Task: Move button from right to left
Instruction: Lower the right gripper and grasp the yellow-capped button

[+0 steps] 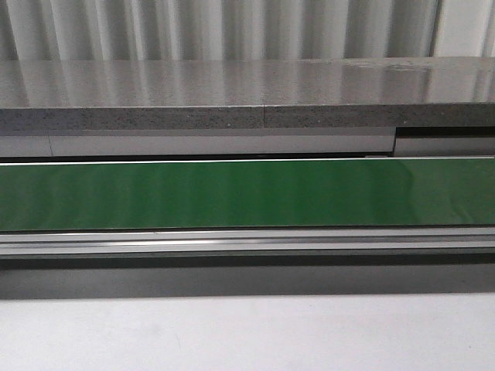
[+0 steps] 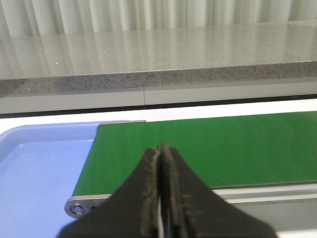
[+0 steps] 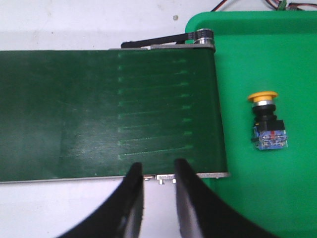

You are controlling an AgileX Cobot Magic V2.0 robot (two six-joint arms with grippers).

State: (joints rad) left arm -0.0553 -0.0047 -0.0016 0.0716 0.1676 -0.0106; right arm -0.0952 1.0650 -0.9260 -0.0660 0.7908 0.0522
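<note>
The button [image 3: 267, 120] lies on its side in the green tray [image 3: 237, 59], just beside the belt [image 3: 109, 109] end, nothing touching it. Looks small, light, rigid plastic; the round yellow head probably rolls and slips, so I'd pinch the black body below it. My right claw [image 3: 158, 171] is apart, over the belt edge. My left claw [image 2: 161, 158] is closed, empty, near a blue tray [image 2: 34, 168].

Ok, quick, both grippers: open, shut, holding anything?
Left gripper: shut, holding nothing.
Right gripper: open, empty; the yellow-headed push button lies apart in the green tray.
</note>
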